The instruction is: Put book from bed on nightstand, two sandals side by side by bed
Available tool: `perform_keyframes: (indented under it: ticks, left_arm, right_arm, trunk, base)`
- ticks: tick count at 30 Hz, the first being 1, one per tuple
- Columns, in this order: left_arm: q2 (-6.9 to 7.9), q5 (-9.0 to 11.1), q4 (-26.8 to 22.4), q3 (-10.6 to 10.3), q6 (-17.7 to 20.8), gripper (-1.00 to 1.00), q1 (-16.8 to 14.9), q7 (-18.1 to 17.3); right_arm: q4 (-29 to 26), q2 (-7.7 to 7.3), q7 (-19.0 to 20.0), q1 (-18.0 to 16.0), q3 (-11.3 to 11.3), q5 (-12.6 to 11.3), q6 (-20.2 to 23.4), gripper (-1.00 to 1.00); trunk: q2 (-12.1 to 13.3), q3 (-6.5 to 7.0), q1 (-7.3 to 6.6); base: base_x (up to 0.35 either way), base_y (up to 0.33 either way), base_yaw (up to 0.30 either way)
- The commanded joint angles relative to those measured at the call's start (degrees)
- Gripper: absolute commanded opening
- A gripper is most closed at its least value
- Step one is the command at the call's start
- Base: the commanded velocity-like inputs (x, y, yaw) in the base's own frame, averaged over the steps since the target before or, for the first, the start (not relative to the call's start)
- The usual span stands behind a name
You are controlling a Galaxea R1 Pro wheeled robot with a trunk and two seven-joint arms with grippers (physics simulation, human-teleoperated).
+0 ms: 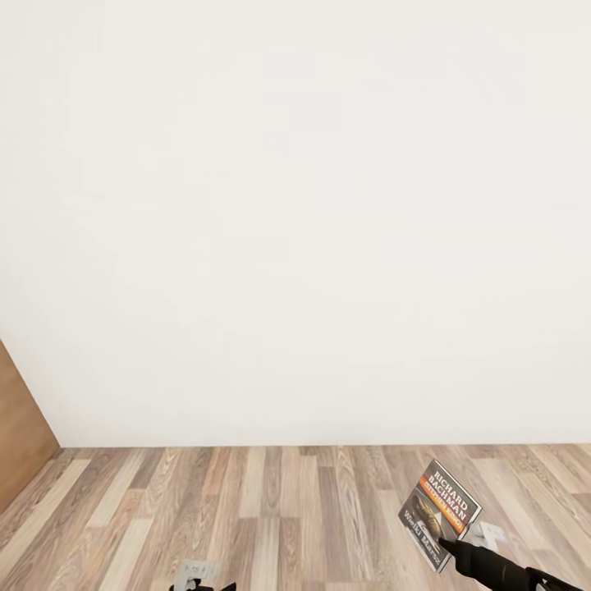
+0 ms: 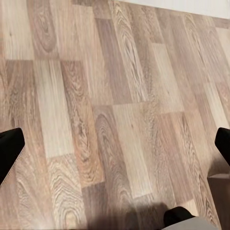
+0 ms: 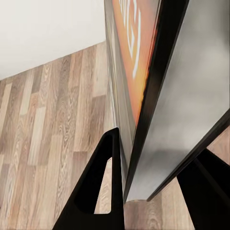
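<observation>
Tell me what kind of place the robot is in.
Probably an indoor room in a home: a plain white wall meets a wood-plank floor, with a brown wooden panel at the left edge. The right tool holds a book.

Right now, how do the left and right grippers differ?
The right gripper is shut on the book, its black fingers pressing both covers; the left gripper holds nothing, and only the wood floor lies between its tips. In its wrist view the left gripper's fingers sit wide apart; the right's are pinched close around the thin book. Both have black fingers and hang above the same plank floor.
</observation>
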Motion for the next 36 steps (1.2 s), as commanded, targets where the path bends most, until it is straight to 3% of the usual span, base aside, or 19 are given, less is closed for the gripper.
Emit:
perform_keyframes:
  ticks: [1, 26, 36]
  left_arm:
    - [0.05, 0.50, 0.07, -0.48, -0.26, 1.00, -0.05, -0.06]
    - [0.05, 0.50, 0.07, -0.48, -0.26, 1.00, -0.05, -0.03]
    - [0.05, 0.50, 0.07, -0.48, -0.34, 1.00, -0.09, -0.06]
  right_arm:
    - [-0.01, -0.04, 0.16, -0.05, 0.20, -0.70, 0.25, -1.00]
    - [-0.08, -0.04, 0.25, -0.05, 0.20, -0.70, 0.25, -1.00]
    - [-0.04, -0.04, 0.25, -0.05, 0.20, -0.70, 0.25, -1.00]
  trunk:
    - [-0.05, -0.08, 0.04]
    - [-0.05, -0.08, 0.04]
    - [-0.05, -0.08, 0.04]
  base:
    - [0.330, 0.000, 0.000]
    - [0.328, 0.000, 0.000]
    - [0.067, 0.000, -0.170]
